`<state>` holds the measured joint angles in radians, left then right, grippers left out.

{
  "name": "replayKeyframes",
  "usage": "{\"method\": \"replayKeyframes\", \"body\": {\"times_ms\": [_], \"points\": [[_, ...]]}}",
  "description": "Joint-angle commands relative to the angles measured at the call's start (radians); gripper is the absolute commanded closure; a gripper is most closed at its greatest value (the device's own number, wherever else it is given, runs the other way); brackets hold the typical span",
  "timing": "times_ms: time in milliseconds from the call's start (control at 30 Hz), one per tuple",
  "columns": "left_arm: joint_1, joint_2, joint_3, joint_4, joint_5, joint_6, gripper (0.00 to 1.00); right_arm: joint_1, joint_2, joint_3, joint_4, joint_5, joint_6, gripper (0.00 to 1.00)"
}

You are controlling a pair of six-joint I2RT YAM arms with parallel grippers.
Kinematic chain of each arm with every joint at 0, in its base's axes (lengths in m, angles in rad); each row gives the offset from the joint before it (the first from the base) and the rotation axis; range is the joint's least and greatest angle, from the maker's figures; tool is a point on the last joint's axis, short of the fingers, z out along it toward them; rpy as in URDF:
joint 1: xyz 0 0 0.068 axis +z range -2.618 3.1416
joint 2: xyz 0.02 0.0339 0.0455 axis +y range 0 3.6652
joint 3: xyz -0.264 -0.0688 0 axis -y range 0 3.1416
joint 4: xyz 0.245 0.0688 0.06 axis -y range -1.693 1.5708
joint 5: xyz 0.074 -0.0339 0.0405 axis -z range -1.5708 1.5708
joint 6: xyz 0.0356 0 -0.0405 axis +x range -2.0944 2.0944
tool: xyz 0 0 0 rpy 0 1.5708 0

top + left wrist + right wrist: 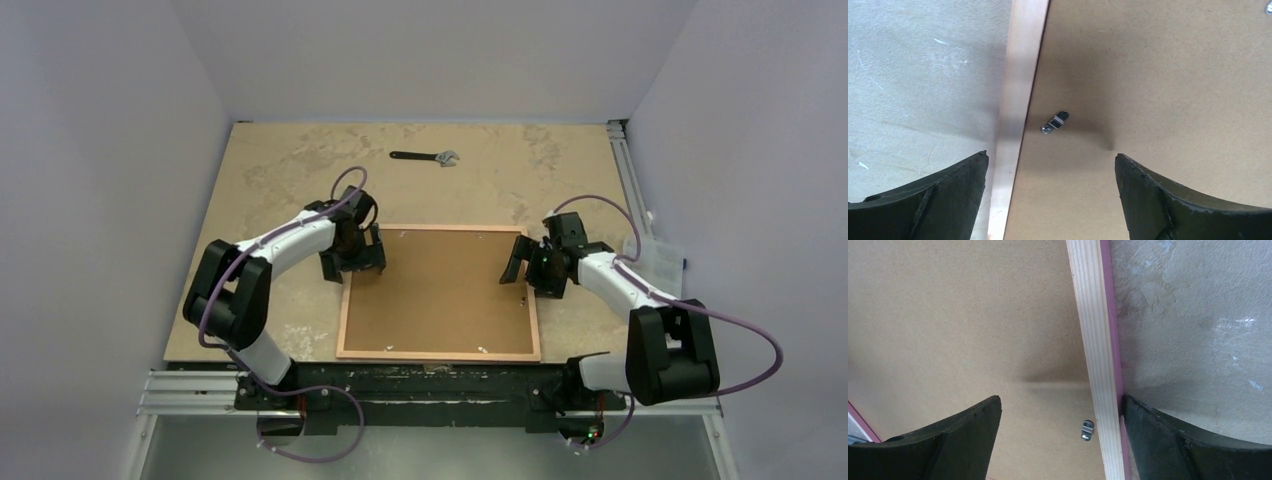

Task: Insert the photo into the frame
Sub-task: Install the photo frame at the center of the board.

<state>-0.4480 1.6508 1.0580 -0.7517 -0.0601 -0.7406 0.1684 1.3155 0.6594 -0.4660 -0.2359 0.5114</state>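
We see the frame (440, 355) lying face down in the near middle of the table (280, 170). Its near rail is close to the table's near edge, and the brown backing board (440, 290) sits inside its wooden rails. The photo shows in no view, so we cannot tell whether it lies under the board.

The left gripper (352, 265) hovers over the frame's left rail near its far corner, with its jaws spread wide and nothing between them. The right gripper (535, 272) is down astride the right rail, wide open, with one fingertip against the rail's outer side.

Each wrist view shows a small metal tab just inside the rail: the left tab (1054, 122) is angled onto the board, and the right tab (1088, 430) sits close beside the wood. We judge the step in hand to be working these tabs. To do it well, we should lower one fingertip beside a tab and push it sideways in a short arc. The other arm should press lightly on the rail so the frame does not slide. A wrench (425, 156) lies near the far edge, well apart.
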Motion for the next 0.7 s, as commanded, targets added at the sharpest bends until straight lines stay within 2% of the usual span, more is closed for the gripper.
{"method": "replayKeyframes", "body": {"times_ms": [0,167,367,467,667], "points": [[0.036,-0.033,-0.042,0.056,-0.015,0.001,0.06,0.016,0.036,-0.01,-0.06,-0.029,0.004,0.1],[0.113,-0.054,-0.117,0.153,0.066,0.03,0.07,0.016,0.042,-0.023,-0.048,-0.036,0.011,0.1],[0.126,-0.018,-0.094,0.164,0.074,0.079,0.13,0.016,0.061,-0.021,-0.041,-0.043,0.01,0.1],[0.128,0.007,-0.075,0.157,0.072,0.093,0.2,0.015,0.066,-0.021,-0.038,-0.046,0.01,0.1],[0.127,0.013,-0.076,0.162,0.072,0.091,0.39,0.016,0.069,-0.019,-0.034,-0.048,0.01,0.11]]}}
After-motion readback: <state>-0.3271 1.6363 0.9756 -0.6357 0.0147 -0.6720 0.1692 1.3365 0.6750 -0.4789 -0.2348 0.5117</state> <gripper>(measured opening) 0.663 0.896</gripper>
